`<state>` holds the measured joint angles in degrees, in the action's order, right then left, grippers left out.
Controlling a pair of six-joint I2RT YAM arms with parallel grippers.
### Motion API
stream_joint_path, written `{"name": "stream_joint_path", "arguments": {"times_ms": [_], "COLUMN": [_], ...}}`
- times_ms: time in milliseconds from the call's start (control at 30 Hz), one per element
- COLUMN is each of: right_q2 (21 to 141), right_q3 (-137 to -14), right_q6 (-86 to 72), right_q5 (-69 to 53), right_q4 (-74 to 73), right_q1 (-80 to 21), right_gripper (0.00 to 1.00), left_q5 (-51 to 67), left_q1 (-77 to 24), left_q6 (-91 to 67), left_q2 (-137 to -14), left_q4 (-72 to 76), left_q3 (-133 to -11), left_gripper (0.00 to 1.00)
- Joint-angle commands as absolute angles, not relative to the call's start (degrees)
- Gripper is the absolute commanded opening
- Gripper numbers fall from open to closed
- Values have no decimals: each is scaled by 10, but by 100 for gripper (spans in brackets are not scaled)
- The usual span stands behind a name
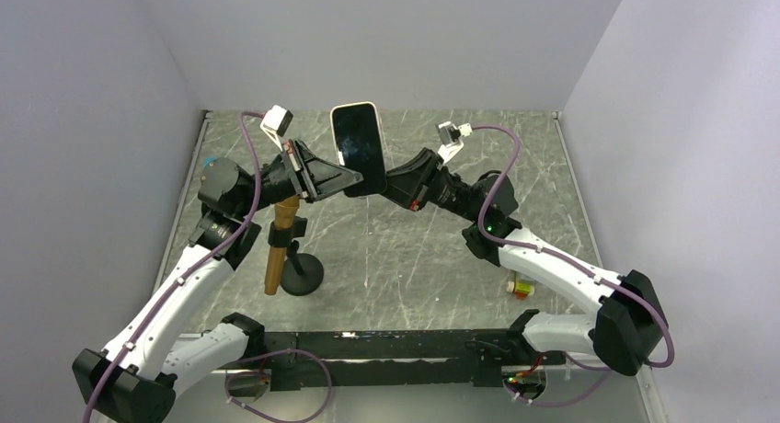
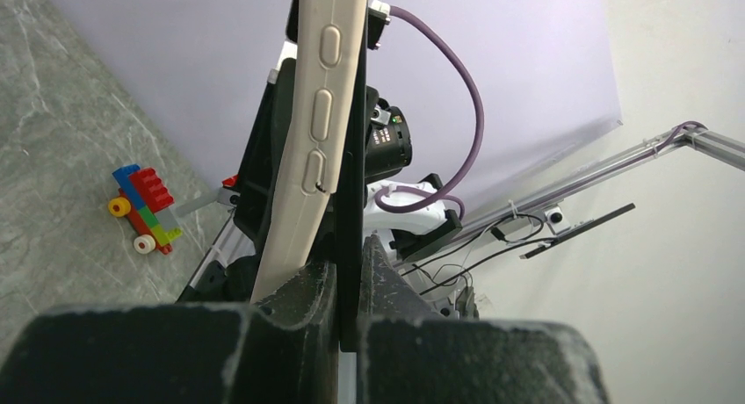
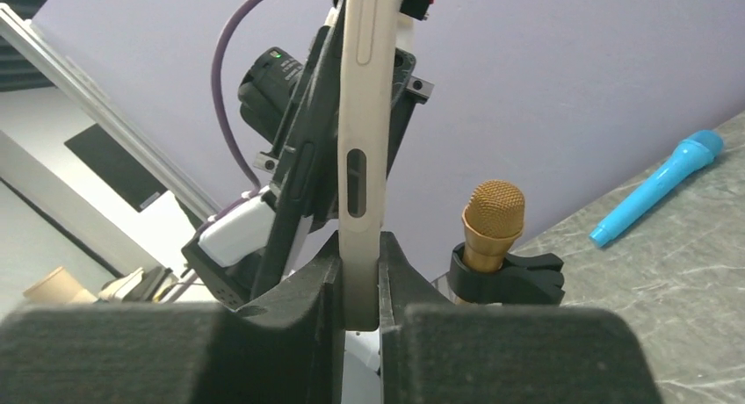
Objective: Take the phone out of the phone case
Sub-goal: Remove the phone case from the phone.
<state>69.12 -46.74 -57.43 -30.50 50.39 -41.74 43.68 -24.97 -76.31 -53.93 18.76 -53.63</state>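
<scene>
left pincer (image 2: 344, 281) is clamped on the phone and right pincer (image 3: 358, 263) on a long edge of the cream phone case (image 3: 362, 114), probably so one braces while the other peels. the phone (image 1: 357, 142) sits in it, held aloft just beyond the gold microphone (image 1: 281, 230). its screen faces the top camera and its long axis slants up and away from the arm bases.

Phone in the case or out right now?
In. Cream case rim surrounds the dark phone screen in the top view; left tool clamps the phone and right tool the case's edge. Any edge lifting: cannot tell.
</scene>
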Motion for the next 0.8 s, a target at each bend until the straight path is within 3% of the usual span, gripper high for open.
{"name": "stream_joint_path", "arguments": {"times_ms": [0, 67, 200, 367, 567, 767], "right_q2": [700, 703, 703, 709, 755, 774], "right_q3": [-468, -465, -471, -499, -481, -470], "right_q6": [-584, -586, -584, -581, -626, -622], "right_q5": [-294, -290, -259, -159, -132, -129], "right_q4": [552, 552, 497, 306, 243, 204], "right_q1": [-420, -420, -421, -423, -422, -421], "right_gripper": [9, 0, 0, 0, 0, 0], "left_q5": [445, 443, 440, 418, 400, 400], "left_q1": [-251, -250, -251, -262, -285, -287], "left_q6": [-769, -765, -761, -687, -600, -598], "left_q2": [-526, -525, -524, -519, -525, -524], "left_q4": [242, 238, 240, 171, 75, 82], "left_q3": [-547, -546, -548, -605, -705, -703], "left_gripper": [0, 0, 0, 0, 0, 0]}}
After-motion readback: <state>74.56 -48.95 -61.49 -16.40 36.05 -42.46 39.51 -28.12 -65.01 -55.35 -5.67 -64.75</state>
